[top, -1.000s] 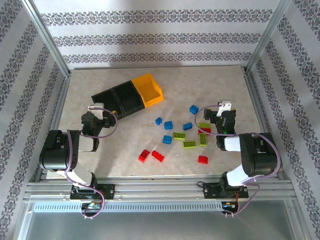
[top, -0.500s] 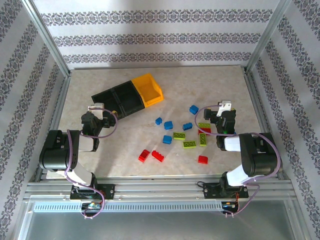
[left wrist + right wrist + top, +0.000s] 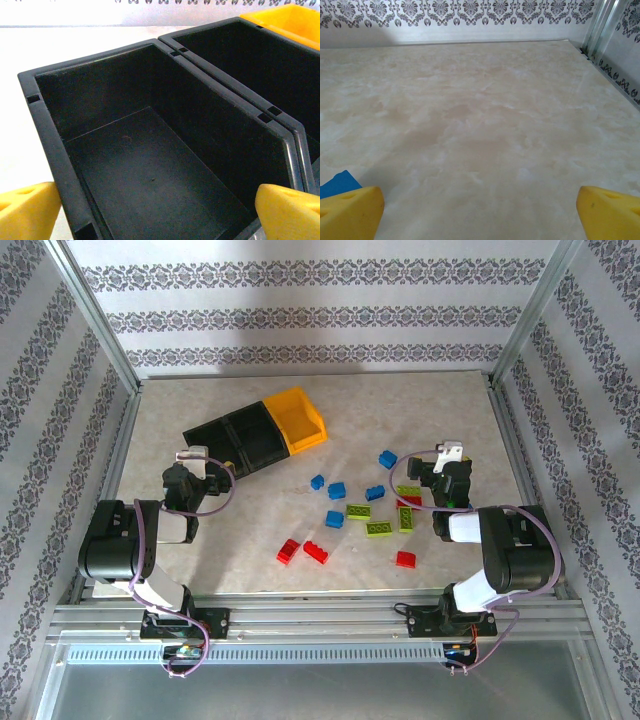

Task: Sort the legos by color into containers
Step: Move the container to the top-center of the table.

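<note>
Row of three joined open plastic bins, two black and one yellow-orange at the far end, sits angled on the beige marble-look tabletop, left of centre. The nearest black bin is empty in the left wrist view, so sorting looks not yet begun. Small studded plastic bricks in red, blue and lime green lie loose on the table, scattered centre to right, well apart from the bins.

Left gripper hovers right at the black end bin. Its yellow fingers are spread fully, seem to straddle the bin's near end, and hold nothing. It is likely parked there because that arm is closest to the bins.

Right gripper sits low by the brick cluster. Its fingers are wide apart and empty, with bare table between them. A blue brick is just beside its left finger. It is probably staged on this side for a first pick, since most bricks lie within its reach.
</note>
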Available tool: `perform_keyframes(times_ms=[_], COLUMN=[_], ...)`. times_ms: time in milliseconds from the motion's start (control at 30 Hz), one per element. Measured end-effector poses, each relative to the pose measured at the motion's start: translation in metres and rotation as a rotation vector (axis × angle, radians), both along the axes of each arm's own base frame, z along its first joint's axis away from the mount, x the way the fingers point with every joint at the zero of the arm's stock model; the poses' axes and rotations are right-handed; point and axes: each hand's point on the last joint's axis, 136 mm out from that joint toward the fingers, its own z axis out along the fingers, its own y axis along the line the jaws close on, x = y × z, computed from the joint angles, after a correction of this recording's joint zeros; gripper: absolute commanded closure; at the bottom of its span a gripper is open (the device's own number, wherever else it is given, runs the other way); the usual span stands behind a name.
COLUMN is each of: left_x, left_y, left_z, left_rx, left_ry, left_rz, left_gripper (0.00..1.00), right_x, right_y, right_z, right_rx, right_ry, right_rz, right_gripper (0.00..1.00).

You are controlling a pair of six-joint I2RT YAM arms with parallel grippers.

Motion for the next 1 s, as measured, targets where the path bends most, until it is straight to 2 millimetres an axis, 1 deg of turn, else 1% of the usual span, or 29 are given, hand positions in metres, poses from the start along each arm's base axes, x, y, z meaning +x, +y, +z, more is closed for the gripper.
perform_keyframes(times_ms=[433,633,700,800,900,1000], left_x=[0.000,-0.003,-0.006,-0.008,-0.012,-0.018], left_y=[0.000,0.005,0.006,0.009,0.011,0.013], left_z=[0.000,0.002,0.007,0.025,0.051,0.074], left_rx=[0.000,0.009,0.013,0.019,0.022,0.009], left_ry=[0.000,-0.005,-0.019,-0.059,-0.114,-0.161], left_rz=[0.001,0.030,0.037,0.051,0.068,0.086], left_gripper=[0.01,0.01,0.01,0.01,0.01,0.01], right_x=[0.000,0.000,0.000,0.000,-0.002,-0.003], right_y=[0.000,0.000,0.000,0.000,-0.002,-0.004], right_z=[0.000,0.000,0.000,-0.001,-0.002,0.006], right_rx=[0.000,0.000,0.000,-0.001,-0.004,-0.005], right_ry=[0.000,0.000,0.000,0.002,0.012,0.002], right_rz=[0.000,0.000,0.000,0.000,-0.013,-0.025], right_gripper=[0.02,0.02,0.02,0.01,0.02,0.02])
